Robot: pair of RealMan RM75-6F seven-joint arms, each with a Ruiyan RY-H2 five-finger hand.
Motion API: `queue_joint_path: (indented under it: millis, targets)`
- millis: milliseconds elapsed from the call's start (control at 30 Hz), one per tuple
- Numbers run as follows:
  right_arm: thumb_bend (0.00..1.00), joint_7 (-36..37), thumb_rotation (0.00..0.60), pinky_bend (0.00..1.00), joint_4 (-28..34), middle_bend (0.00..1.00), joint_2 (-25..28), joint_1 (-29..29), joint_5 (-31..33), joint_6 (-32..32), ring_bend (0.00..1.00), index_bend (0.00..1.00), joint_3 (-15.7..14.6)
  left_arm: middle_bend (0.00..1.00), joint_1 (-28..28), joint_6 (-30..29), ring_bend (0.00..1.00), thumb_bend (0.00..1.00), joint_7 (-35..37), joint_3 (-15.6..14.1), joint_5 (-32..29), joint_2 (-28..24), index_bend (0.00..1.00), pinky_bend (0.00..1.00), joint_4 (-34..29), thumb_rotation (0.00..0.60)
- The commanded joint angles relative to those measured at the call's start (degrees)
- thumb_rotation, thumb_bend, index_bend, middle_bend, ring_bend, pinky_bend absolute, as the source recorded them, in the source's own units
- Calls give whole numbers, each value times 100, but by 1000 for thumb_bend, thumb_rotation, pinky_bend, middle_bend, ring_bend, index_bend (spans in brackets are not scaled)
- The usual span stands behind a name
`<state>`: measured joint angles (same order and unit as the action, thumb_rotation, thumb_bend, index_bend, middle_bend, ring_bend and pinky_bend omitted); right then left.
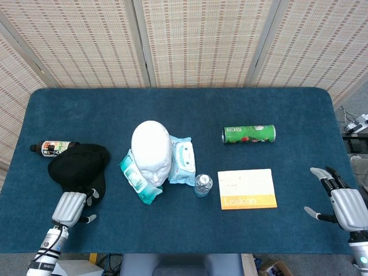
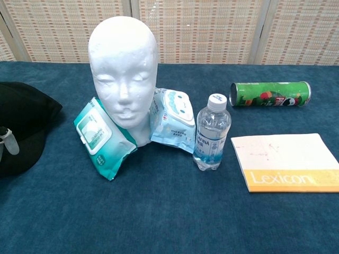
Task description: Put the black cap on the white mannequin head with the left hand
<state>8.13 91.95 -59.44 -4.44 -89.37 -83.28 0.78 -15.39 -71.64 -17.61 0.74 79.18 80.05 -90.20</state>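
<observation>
The black cap [image 1: 79, 168] lies flat on the table [image 1: 172, 109] near its left edge, well apart from the white mannequin head [image 1: 152, 152], which stands upright toward the table's middle with a teal wipes pack [image 1: 137, 179] leaning on one side and a pale blue wipes pack [image 1: 183, 160] on the other. The left hand [image 1: 71, 207] sits at the front left corner, just at the cap's near brim; its fingertips [image 2: 7, 141] reach the brim, fingers apart, gripping nothing. The right hand [image 1: 342, 204] hovers at the front right corner, fingers spread wide and empty. A dark bottle [image 1: 52, 148] lies at the left edge, touching the cap's far side. A small water bottle [image 1: 202, 184] stands just beside the pale pack, a yellow-edged notebook [image 1: 247, 188] lies next to it, and a green can [image 1: 248, 134] lies on its side behind the notebook.
</observation>
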Motion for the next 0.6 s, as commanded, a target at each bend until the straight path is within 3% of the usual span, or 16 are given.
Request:
queue_joint_path:
  millis: [33,600]
  targets:
    - [0,-1,600,337,2,179,0,-1,1,3,79,129,0,608,20,-86,325,68,-186,60,-94,161,434,469,179,600]
    - [0,20,600,337,6,179,9,2,-2,4,79,129,0,637,12,-52,340,68,-738,143,-492,467,454,469,472,600]
